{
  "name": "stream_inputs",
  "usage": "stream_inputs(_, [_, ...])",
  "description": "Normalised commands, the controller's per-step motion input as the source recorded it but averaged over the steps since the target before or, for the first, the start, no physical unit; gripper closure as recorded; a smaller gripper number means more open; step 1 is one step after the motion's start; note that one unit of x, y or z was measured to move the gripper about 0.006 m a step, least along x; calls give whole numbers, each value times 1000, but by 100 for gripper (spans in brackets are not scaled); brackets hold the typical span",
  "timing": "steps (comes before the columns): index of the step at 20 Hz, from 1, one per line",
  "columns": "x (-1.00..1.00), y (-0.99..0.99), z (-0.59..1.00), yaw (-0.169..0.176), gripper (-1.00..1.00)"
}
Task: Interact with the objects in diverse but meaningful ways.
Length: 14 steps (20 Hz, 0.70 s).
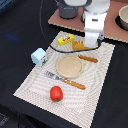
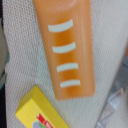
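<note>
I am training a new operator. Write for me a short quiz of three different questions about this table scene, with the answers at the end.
1. True or false: the red tomato lies on the round plate.
2. Multiple choice: in the wrist view, what lies next to the bread loaf? A) the carton B) the yellow butter packet C) the fork
3. Short answer: in the exterior view, which task item stands at the placemat's left edge?

Key
1. False. The tomato lies on the placemat, apart from the plate, which has nothing on it.
2. B.
3. The pale carton.
</note>
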Motion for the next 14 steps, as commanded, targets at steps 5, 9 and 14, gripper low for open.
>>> stream_inputs(5, [-666, -378, 6, -34, -100])
stream_inputs(9, [-696, -416, -30, -30, -100])
stream_inputs(14, [-719, -413, -45, -30, -100])
